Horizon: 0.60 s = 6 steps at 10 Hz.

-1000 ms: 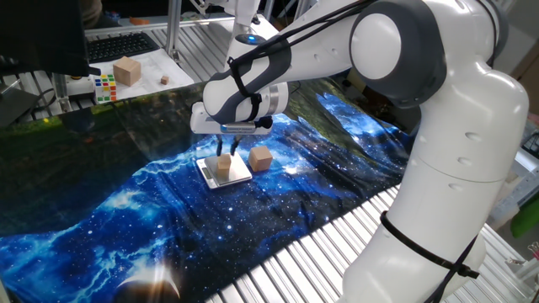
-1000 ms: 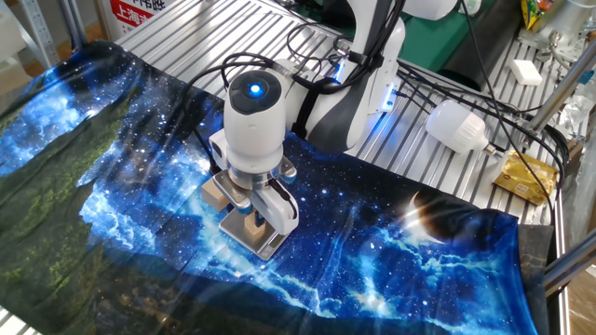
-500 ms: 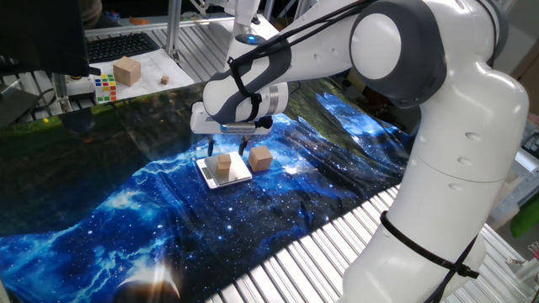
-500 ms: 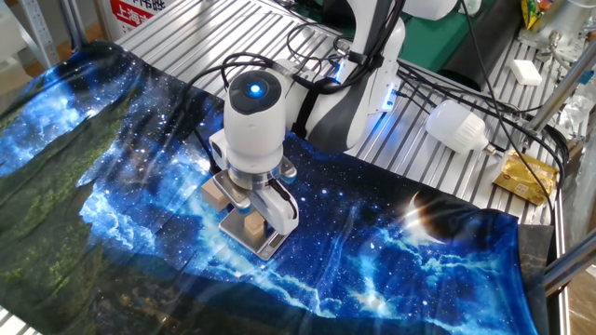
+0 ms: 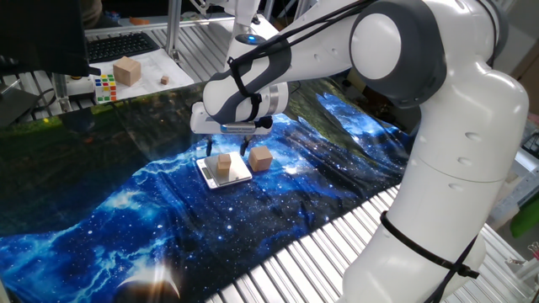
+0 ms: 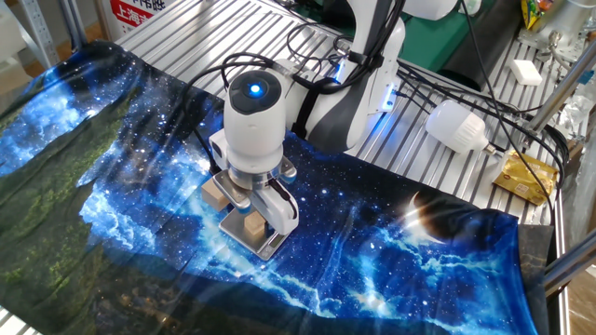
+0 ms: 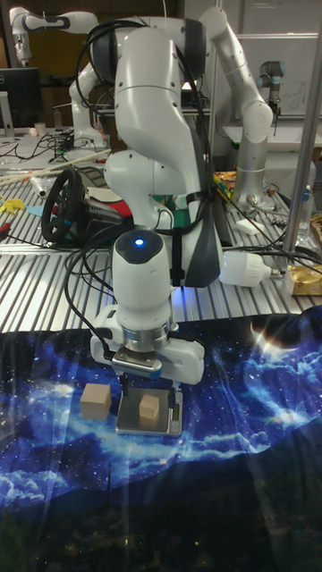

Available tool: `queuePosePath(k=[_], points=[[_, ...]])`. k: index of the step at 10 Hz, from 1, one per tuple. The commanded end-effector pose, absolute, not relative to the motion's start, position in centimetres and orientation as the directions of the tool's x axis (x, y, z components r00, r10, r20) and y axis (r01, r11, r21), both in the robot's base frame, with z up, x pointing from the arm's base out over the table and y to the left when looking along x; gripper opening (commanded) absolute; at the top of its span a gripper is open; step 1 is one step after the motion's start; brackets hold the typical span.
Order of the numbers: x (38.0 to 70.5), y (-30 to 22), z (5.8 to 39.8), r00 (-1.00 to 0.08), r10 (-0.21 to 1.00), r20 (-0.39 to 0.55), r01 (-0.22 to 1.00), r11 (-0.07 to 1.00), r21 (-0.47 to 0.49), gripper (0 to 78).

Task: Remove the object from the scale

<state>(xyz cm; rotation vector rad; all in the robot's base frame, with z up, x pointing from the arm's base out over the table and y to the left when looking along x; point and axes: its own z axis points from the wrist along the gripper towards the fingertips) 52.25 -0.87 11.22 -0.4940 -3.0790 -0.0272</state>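
The object, a small light tan wooden block (image 5: 223, 166), stands upright on the flat silver-grey scale (image 5: 208, 174) on the galaxy-print cloth. My gripper (image 5: 227, 151) hangs straight above it, open, one finger on each side of the block and the tips near its top. Neither finger touches it as far as I can tell. In the other fixed view the gripper (image 6: 253, 210) covers only part of the block (image 6: 245, 223) and the scale (image 6: 267, 246). In the tall fixed view the block (image 7: 149, 411) sits on the scale (image 7: 170, 427) under the gripper (image 7: 150, 386).
A light tan wooden cube (image 5: 260, 158) lies on the cloth just beside the scale, within a finger's width of it. At the far left stand a cardboard-coloured cube (image 5: 127, 71) and a Rubik's cube (image 5: 104, 87). Ribbed metal table surrounds the cloth; a white bulb (image 6: 456, 126) lies there.
The fingers have spread apart from a narrow gap to a wide one around the block. The arm, block and scale have stayed in place.
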Motion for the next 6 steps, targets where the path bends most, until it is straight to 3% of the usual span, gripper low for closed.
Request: queuePosePath(k=[1,6], points=[[52.0,-0.7,10.6,-0.948,0.317,0.02,0.317,0.948,0.016,77.4],[52.0,-0.5,9.6,-0.951,0.31,0.016,0.31,0.951,0.016,77.4]])
